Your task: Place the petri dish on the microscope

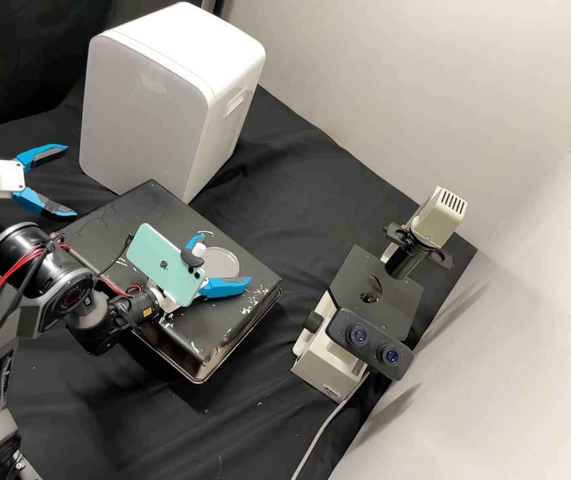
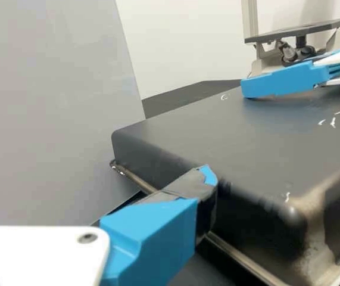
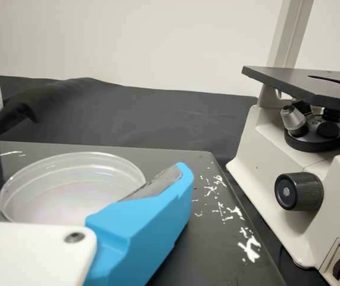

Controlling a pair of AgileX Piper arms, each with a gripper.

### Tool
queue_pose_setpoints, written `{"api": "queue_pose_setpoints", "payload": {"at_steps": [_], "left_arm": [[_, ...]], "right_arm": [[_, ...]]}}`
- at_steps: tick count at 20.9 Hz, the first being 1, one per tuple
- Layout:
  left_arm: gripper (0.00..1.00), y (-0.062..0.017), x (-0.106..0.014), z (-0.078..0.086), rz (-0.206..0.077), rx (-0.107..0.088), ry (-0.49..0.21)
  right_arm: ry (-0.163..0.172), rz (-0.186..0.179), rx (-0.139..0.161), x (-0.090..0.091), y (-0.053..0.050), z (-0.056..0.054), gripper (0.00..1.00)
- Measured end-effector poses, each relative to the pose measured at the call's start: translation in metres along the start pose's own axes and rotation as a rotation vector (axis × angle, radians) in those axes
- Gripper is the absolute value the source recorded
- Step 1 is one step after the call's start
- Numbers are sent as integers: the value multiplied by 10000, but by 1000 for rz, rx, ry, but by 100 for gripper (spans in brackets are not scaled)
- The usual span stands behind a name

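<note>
A clear round petri dish lies flat on a black box. My right gripper is low over the box, open, one blue finger on each side of the dish; the finger on the microscope's side lies close along the rim. The microscope stands to the right, its black stage bare. My left gripper hangs open by the box's far left corner, holding nothing.
A large white appliance stands behind the box. The box rests on black cloth. The microscope's cable runs toward the front. A pale wall closes in right beside the microscope.
</note>
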Motion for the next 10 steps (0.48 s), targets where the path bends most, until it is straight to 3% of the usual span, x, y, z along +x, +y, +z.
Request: {"api": "queue_pose_setpoints", "payload": {"at_steps": [10], "left_arm": [[100, 0, 0, 0, 0, 0, 0]], "right_arm": [[-1, -4, 28, 2, -8, 6, 0]]}}
